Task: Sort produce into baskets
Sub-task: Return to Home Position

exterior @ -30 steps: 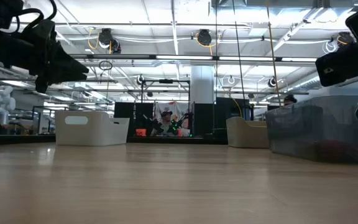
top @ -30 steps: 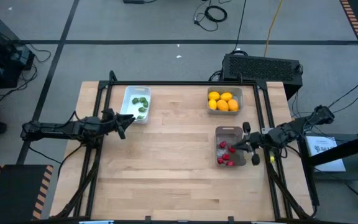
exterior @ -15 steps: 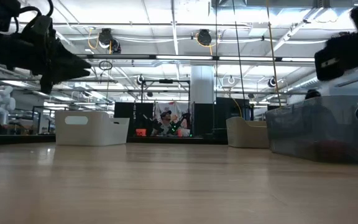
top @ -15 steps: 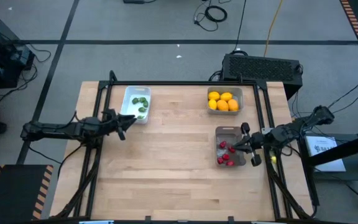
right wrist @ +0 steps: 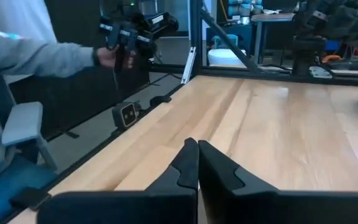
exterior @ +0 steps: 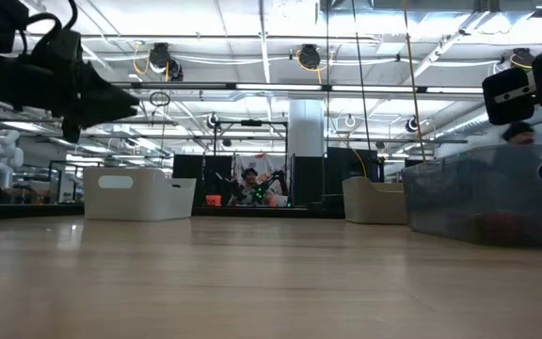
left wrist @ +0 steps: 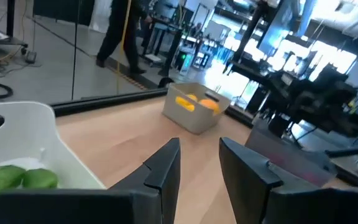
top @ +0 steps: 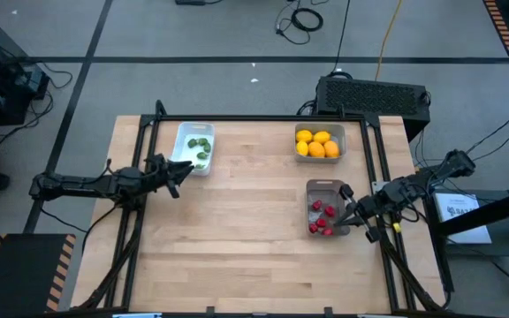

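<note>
Pale wooden boards make up the table (top: pixel 254 256), and no loose produce is seen on them. Green leafy pieces (top: pixel 200 148) are gathered in the white basket (top: pixel 182 132), yellow-orange fruits (top: pixel 316 144) in the pale grey basket (top: pixel 343 146), and red pieces (top: pixel 323 219) in the darker grey basket (top: pixel 325 186). Each kind is kept to its own basket, so the sorting is judged complete.

The left gripper (left wrist: pixel 199 163) is held just beside the white basket near the table's left edge, with only a narrow gap between its fingers and nothing in it. The right gripper (right wrist: pixel 196 163) is held at the right edge beside the darker basket, its fingers pressed together and empty. Both arms are kept to the sides, as suits a return to rest.

From table height the red pieces are made out only as dim smudges through the darker basket's wall, and both arms are cut off by the frame. The white basket is cropped in the left wrist view. Beyond the table a grey sleeve (right wrist: pixel 36 56) is seen, with a hand (right wrist: pixel 107 57) closed on a dark device that cannot be identified.
</note>
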Controlling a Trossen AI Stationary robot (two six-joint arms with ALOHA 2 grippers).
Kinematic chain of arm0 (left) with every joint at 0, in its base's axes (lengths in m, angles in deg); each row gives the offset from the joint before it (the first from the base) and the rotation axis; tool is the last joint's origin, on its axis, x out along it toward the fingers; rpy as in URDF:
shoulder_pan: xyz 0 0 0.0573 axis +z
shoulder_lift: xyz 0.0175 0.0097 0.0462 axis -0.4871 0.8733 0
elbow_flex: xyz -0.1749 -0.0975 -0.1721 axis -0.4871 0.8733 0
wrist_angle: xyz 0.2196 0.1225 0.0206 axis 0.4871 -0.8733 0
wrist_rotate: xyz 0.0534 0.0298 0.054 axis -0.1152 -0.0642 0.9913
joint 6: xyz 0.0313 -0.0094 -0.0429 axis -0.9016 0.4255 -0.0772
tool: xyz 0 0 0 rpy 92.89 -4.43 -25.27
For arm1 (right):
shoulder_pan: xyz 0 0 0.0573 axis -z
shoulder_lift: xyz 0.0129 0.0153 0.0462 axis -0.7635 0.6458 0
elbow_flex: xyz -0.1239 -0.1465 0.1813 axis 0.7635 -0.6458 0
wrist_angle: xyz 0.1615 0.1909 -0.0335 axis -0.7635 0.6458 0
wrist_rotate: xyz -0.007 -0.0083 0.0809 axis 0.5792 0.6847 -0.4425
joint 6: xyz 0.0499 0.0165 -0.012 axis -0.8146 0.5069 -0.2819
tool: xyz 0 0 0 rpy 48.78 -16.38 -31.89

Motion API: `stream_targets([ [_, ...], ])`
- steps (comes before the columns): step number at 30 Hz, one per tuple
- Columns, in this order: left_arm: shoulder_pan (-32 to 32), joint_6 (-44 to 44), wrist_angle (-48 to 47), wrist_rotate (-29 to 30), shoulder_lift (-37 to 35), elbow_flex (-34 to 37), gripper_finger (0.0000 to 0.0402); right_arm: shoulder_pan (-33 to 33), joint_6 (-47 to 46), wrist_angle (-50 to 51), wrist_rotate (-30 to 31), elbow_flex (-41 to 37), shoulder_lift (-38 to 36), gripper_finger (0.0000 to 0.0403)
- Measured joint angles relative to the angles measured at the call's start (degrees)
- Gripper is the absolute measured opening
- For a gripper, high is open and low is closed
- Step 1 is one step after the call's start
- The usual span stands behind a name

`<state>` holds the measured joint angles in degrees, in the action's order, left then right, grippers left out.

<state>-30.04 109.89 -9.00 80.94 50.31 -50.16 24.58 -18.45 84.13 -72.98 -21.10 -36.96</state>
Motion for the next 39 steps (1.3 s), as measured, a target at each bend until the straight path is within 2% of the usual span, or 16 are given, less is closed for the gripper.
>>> stream_targets([
  [6,0.0,0.32,-3.22,0.02,0.06,0.0,0.0118,0.04,6.08,-0.38,3.96,0.0,-0.01,0.0],
  [14,0.0,0.33,-3.38,0.02,0.09,0.04,0.0118,0.04,2.36,-0.47,4.19,0.0,0.02,0.0],
  [39,0.0,0.39,-3.54,0.06,0.09,0.09,0.0118,0.04,2.37,-0.47,4.22,0.0,0.02,0.0],
])
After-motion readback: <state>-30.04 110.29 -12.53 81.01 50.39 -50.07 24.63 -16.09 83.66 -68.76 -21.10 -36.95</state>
